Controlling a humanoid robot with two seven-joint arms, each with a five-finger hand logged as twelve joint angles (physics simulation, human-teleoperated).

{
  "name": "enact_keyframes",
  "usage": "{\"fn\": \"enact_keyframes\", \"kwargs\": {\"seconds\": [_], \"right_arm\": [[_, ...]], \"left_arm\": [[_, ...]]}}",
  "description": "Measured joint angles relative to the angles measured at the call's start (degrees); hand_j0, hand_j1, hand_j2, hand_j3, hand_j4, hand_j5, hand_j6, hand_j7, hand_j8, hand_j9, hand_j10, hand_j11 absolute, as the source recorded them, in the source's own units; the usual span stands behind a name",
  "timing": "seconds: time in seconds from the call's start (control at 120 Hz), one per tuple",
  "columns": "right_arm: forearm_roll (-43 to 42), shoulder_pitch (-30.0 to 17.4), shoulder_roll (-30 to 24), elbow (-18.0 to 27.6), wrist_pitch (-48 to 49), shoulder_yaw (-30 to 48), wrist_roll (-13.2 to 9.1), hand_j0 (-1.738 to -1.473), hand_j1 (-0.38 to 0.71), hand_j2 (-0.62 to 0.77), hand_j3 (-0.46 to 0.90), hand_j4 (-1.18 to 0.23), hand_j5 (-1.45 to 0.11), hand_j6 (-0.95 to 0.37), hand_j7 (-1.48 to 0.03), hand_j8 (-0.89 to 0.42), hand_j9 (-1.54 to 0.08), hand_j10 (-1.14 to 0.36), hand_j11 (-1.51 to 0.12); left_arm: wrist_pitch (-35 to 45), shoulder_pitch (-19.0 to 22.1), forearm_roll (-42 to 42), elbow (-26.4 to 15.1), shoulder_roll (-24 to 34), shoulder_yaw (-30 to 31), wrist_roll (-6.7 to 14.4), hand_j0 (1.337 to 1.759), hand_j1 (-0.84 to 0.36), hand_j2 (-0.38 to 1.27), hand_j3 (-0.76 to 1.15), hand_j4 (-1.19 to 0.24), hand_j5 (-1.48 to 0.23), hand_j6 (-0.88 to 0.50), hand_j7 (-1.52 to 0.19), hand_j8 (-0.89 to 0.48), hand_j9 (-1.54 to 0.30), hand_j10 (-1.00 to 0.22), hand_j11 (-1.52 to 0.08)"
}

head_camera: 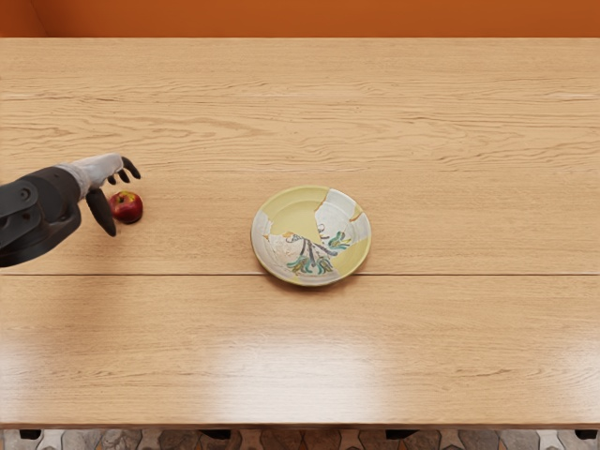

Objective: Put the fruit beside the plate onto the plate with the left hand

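Note:
A small red apple lies on the wooden table, well to the left of the plate. The plate is round, yellow and white with a painted bird-and-branch pattern, near the table's middle, with nothing on it. My left hand comes in from the left edge, dark forearm and pale palm. Its fingers are spread around the apple's left and top side, thumb low on the left, not closed on the fruit. The right arm is out of view.
The wooden table fills the view, with an orange wall behind its far edge and its front edge near the bottom of the picture.

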Motion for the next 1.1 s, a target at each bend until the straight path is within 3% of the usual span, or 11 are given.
{"fn": "enact_keyframes", "kwargs": {"seconds": [0.333,1.1], "right_arm": [[0.00,0.00,0.00,0.00,0.00,0.00,0.00,-1.658,-0.33,0.00,0.00,-0.01,-0.02,-0.01,-0.02,-0.01,-0.02,-0.01,-0.02],[0.00,-0.01,0.00,0.00,0.00,0.00,0.00,-1.658,-0.33,0.00,0.00,-0.01,-0.02,-0.01,-0.02,-0.01,-0.02,-0.01,-0.02]], "left_arm": [[1.21,0.53,3.71,3.60,-3.23,0.22,0.00,1.658,-0.06,0.07,0.00,-0.35,-0.45,-0.35,-0.45,-0.35,-0.45,-0.35,-0.45],[1.30,-1.10,8.99,4.12,-5.56,6.18,0.00,1.658,-0.05,0.07,0.00,-0.34,-0.44,-0.34,-0.44,-0.34,-0.44,-0.34,-0.44]]}}
